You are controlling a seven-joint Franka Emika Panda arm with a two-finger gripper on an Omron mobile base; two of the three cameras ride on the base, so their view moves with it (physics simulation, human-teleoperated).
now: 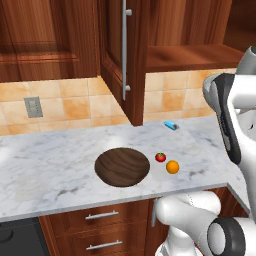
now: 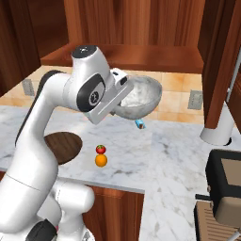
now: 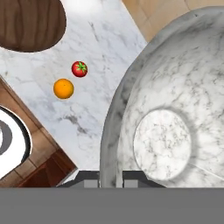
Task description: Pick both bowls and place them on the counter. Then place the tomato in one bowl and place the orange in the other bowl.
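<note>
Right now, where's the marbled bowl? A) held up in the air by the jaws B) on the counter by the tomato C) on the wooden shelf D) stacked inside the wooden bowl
A: the marbled bowl hangs at the arm's end above the counter, while the wooden bowl sits on the marble beside the tomato and orange.

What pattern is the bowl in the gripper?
Grey-white marbled stone bowl, best seen in the hand view.

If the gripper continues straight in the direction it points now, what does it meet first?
Probably bare counter. The gripper holds the marbled bowl by its rim, above the worktop, pointing down; tomato and orange lie off to the side. Depth is unclear.
</note>
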